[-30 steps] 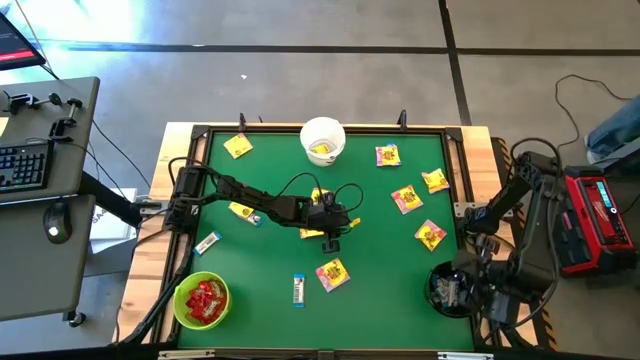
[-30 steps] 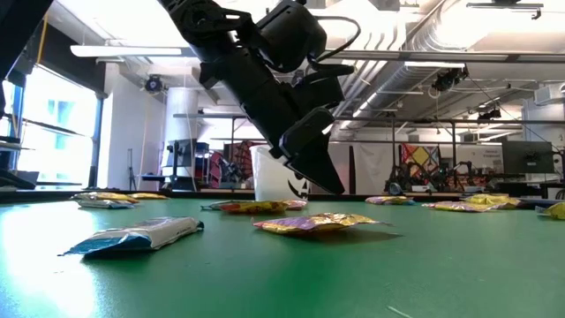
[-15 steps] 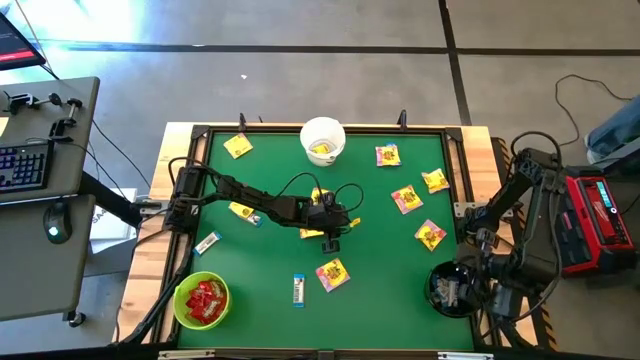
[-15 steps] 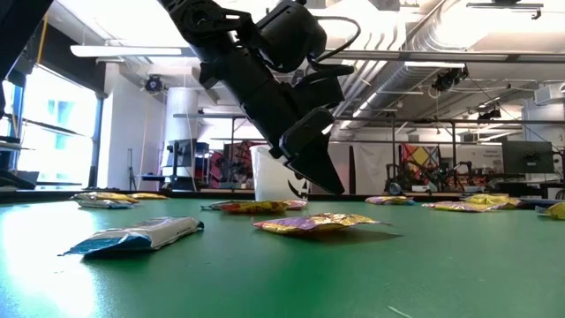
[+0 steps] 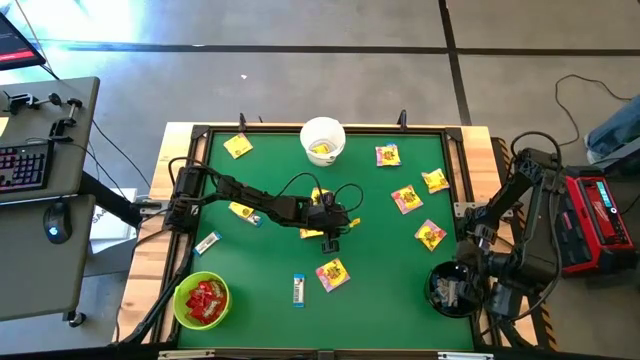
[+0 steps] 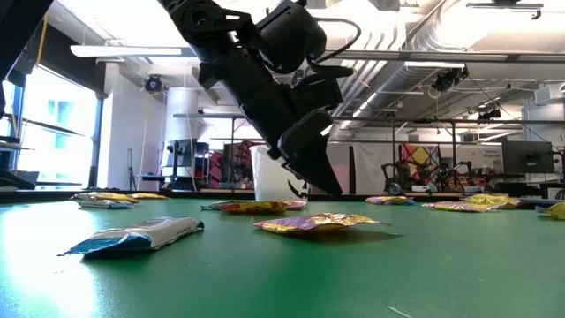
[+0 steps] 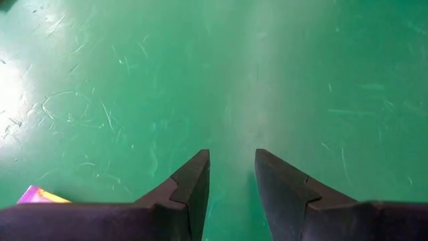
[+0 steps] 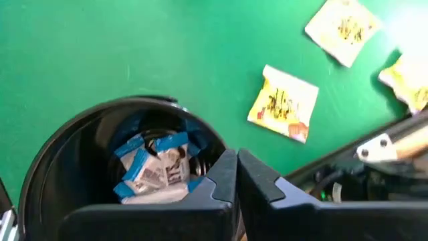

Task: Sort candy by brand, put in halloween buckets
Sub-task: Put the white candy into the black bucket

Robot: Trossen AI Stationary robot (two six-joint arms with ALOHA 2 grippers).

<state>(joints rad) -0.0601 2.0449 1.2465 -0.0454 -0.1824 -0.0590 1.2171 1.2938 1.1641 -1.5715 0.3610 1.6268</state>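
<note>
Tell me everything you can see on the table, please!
White bucket: one, far edge, middle; a yellow packet inside.
Green bucket: one, lime, near left corner.
Black bucket: one, near right corner.
Red packets: a heap, in the green bucket.
Yellow packets: at least seven loose, scattered on the table.
White-and-blue bars: three loose, left side; more in the black bucket.
Keyboard: one, dark, on the side desk.
Left gripper: dark, open, empty, mid-table.
Right gripper: dark, shut, above the black bucket.
</note>
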